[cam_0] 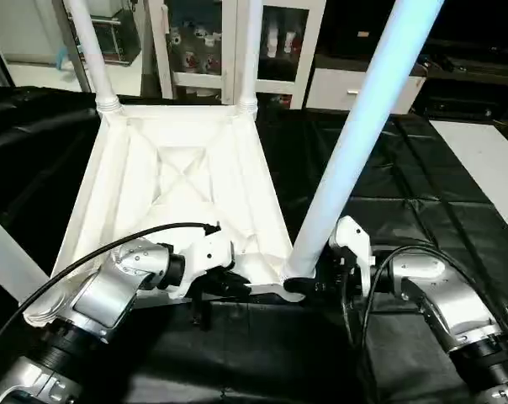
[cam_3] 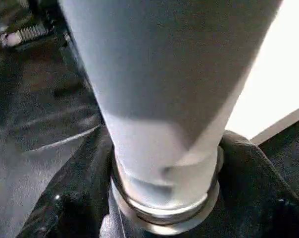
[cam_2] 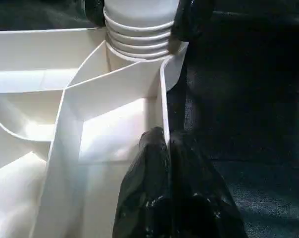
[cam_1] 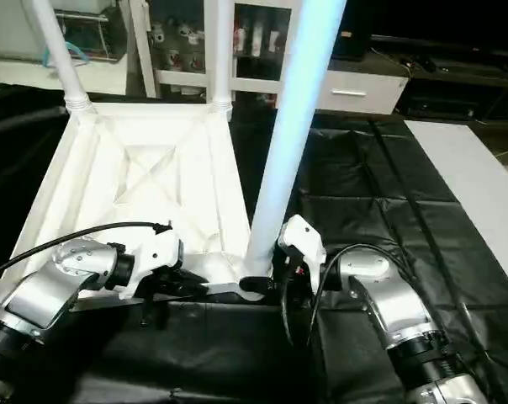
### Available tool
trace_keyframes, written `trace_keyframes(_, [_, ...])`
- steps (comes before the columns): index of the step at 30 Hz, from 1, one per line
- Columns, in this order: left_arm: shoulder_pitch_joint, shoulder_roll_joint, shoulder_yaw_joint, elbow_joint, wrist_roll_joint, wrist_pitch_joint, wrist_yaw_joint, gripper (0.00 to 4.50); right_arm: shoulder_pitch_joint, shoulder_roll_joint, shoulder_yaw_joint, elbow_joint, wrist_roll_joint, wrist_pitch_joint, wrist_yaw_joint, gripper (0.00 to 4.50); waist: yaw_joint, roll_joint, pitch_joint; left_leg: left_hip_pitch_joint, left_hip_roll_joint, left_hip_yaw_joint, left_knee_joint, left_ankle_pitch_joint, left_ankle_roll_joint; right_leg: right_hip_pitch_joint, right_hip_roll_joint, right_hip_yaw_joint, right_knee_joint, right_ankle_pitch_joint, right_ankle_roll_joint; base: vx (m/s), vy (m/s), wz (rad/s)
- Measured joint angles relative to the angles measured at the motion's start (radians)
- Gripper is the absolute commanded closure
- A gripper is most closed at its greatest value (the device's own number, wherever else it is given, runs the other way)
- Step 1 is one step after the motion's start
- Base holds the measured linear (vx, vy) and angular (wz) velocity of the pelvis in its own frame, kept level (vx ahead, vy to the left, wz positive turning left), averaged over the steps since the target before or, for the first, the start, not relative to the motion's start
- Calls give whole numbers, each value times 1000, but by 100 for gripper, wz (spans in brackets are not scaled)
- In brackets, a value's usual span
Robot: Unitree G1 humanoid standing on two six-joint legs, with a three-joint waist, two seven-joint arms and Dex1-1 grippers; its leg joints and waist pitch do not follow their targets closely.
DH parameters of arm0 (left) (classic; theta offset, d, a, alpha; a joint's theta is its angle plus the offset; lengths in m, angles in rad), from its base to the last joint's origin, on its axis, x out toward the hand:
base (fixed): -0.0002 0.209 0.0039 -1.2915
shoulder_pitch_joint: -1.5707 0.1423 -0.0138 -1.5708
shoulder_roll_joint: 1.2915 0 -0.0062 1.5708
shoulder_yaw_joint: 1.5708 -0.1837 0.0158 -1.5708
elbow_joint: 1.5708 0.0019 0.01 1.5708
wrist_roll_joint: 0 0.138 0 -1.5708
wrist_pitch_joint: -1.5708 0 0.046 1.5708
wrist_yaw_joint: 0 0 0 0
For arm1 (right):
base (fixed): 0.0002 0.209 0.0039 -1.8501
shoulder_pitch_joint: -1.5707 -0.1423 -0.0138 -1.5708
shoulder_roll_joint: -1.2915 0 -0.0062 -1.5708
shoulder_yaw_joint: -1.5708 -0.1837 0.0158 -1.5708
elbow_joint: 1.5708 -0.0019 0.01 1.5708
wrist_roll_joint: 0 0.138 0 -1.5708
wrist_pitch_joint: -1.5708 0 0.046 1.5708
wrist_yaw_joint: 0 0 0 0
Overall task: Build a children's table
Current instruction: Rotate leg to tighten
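The children's table top [cam_0: 153, 168] lies upside down on black cloth, its X-ribbed underside facing up. Two white legs [cam_0: 90, 42] [cam_0: 248, 42] stand upright in its far corner sockets. A third leg [cam_0: 355, 126] rises from the near right corner socket, leaning slightly to the right. My right gripper [cam_0: 309, 284] wraps that leg's ringed base, one black finger [cam_3: 75, 198] on each side and touching it. My left gripper [cam_2: 162, 136] is shut, pinching the thin near rim of the top just left of that socket. Another white leg [cam_0: 6, 252] crosses the left edge.
Black cloth [cam_0: 422, 185] covers the work surface around the top. A white panel [cam_0: 489, 160] lies at the far right. A white glass-door cabinet [cam_0: 195, 42] stands behind the table. Black cables [cam_0: 380, 278] loop over both my forearms.
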Motion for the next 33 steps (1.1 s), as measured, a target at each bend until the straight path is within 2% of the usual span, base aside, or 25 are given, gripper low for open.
trace_keyframes(4, [-22, -44, 23, 40, 33, 44, 87, 450, -11, 110, -54, 73, -8, 1, -184, 180, -27, -2, -1, 2, 1, 1, 0, 1, -9, 3, 1, 0, 0, 6, -3, 0, 0, 0])
trace_keyframes(9, [-103, -182, 39, 160, 84, 103, 280, 450, -85, 244, -126, 199, -37, -1, -465, 180, -30, 0, -2, 3, 1, 1, 1, 7, -12, 3, 1, 1, -2, 13, -3, 0, 0, 0])
trace_keyframes(11, [-158, -260, 51, 245, 99, 133, 383, 450, -140, 317, -177, 280, -53, -13, -624, 180, -29, 5, -2, 2, 0, 1, 1, 8, -13, 3, 0, 2, -2, 13, 1, 0, 0, 0])
trace_keyframes(14, [-194, -322, 51, 299, 119, 143, 475, 450, -190, 352, -192, 347, -80, -38, -760, 181, -23, 7, -4, 1, 0, 1, 0, 10, -13, 2, 0, 1, -2, 13, 1, 0, 0, 0])
trace_keyframes(17, [-233, -375, 61, 365, 134, 142, 551, 450, -247, 407, -235, 435, -84, -75, -898, 181, -21, 8, -4, 0, 0, 1, -1, 10, -13, 1, 0, 1, -2, 14, -1, 0, 0, 0])
trace_keyframes(24, [-243, -386, 70, 379, 138, 138, 562, 450, -267, 426, -268, 498, -85, -145, -900, 181, -19, 8, -4, -1, 0, 1, -3, 10, -8, 1, 0, 1, -6, 14, -1, 0, 0, 0])
trace_keyframes(25, [-242, -385, 68, 378, 138, 137, 559, 450, -260, 420, -271, 494, -82, -152, -880, 125, -18, 8, -4, -1, 0, 1, -4, 10, -8, 1, 0, 1, -6, 14, -1, 0, 0, 0])
trace_keyframes(26, [-239, -382, 64, 372, 138, 134, 552, 450, -247, 413, -271, 483, -79, -159, -860, 111, -17, 8, -4, -1, 0, 1, -5, 10, -8, 1, 0, 0, -7, 14, -1, 0, 0, 0])
trace_keyframes(30, [-215, -334, 53, 324, 137, 127, 502, 450, -185, 371, -243, 390, -57, -149, -729, 91, -20, 7, -4, -1, 0, 1, -8, 12, -5, 0, 0, -1, -7, 13, 0, 0, 0, 0])
trace_keyframes(31, [-198, -313, 49, 294, 135, 124, 474, 450, -161, 345, -226, 353, -42, -138, -671, 63, -20, 7, -4, -1, 1, 1, -8, 12, -5, 0, 1, -2, -7, 13, 1, 0, 0, 0])
trace_keyframes(33, [-188, -296, 49, 279, 134, 122, 451, 450, -156, 323, -216, 324, -30, -132, -612, 61, -22, 7, -4, -1, 3, 1, -9, 13, -5, -1, 1, -3, -6, 13, 1, 0, 0, 0])
